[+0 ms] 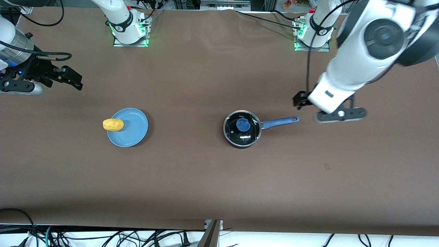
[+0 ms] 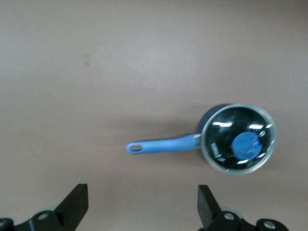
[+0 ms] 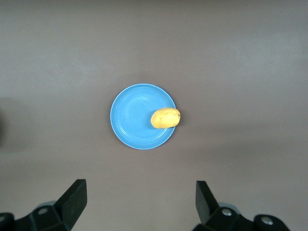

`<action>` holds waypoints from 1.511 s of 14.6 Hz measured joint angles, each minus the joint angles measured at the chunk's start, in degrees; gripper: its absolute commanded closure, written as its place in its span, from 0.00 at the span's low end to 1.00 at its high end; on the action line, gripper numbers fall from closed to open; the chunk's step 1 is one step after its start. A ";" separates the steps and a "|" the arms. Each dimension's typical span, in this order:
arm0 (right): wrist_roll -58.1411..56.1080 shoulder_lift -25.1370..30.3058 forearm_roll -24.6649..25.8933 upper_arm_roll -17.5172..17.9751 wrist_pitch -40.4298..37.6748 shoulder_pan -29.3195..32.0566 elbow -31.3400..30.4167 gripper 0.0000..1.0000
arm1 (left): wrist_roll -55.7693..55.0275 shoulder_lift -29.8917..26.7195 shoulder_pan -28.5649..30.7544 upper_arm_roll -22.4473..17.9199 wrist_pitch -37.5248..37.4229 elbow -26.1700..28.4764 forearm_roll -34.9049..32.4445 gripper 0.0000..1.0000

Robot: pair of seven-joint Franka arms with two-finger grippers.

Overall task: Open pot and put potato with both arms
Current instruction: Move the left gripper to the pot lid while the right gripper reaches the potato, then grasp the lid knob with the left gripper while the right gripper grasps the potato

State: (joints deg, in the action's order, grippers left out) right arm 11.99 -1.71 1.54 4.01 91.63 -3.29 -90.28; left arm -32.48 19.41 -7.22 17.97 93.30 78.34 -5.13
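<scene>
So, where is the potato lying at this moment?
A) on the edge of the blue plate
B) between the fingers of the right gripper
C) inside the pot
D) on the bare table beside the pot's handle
A: the potato rests on the rim of the blue plate, overhanging it toward the right arm's end of the table, while the pot has its lid on and both grippers are open and empty.

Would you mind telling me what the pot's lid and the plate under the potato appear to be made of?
The lid looks like clear glass in a shiny steel rim, with reflections and a matte blue knob, probably plastic. The plate is smooth, uniformly blue, faintly glossy: plastic or glazed ceramic.
</scene>
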 measured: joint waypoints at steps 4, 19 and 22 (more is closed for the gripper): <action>0.00 -0.03 1.03 -0.10 0.06 0.05 0.01 0.00 | -9.13 5.65 -3.73 0.01 6.85 0.68 -0.09 0.00; 1.69 -22.25 1.92 -0.56 10.68 3.66 -1.37 0.00 | -34.47 14.65 -10.42 -0.02 32.97 10.03 -4.55 0.01; 6.32 -25.93 1.03 -0.59 15.85 4.86 -4.49 0.00 | -36.17 15.56 -11.10 -0.04 33.80 10.04 -5.90 0.01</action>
State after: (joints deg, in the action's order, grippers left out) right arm 18.31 -27.64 2.58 3.41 107.47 1.57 -94.77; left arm -68.65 34.97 -18.32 17.93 127.10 88.37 -11.02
